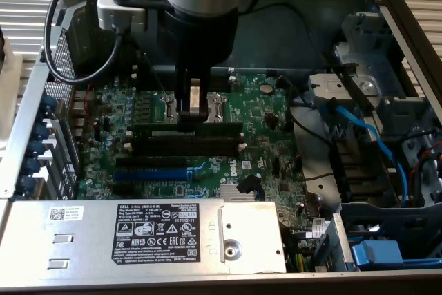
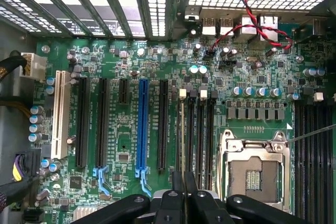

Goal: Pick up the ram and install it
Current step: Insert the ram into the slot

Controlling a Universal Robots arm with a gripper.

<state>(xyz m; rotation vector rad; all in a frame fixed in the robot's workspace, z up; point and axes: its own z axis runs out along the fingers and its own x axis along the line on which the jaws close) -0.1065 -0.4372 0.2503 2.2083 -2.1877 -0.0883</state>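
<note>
The ram (image 1: 222, 129) is a long dark green stick standing on edge over the black memory slots (image 1: 207, 146) in the middle of the motherboard (image 1: 266, 112). My gripper (image 1: 193, 117) comes straight down onto its middle and is shut on it. In the wrist view the ram (image 2: 182, 140) shows edge-on as a thin line running away from the two black fingers (image 2: 177, 188) of the gripper (image 2: 184, 188), in line with a memory slot (image 2: 191, 135) with white end clips. I cannot tell whether it sits in the slot or just above it.
A blue expansion slot (image 1: 152, 173) (image 2: 142, 124) lies beside the memory slots, and the CPU socket (image 2: 254, 169) on their other side. A metal cover with a black label (image 1: 155, 229) spans the case's near side. Blue cables (image 1: 366, 136) and drive bays fill the exterior view's right.
</note>
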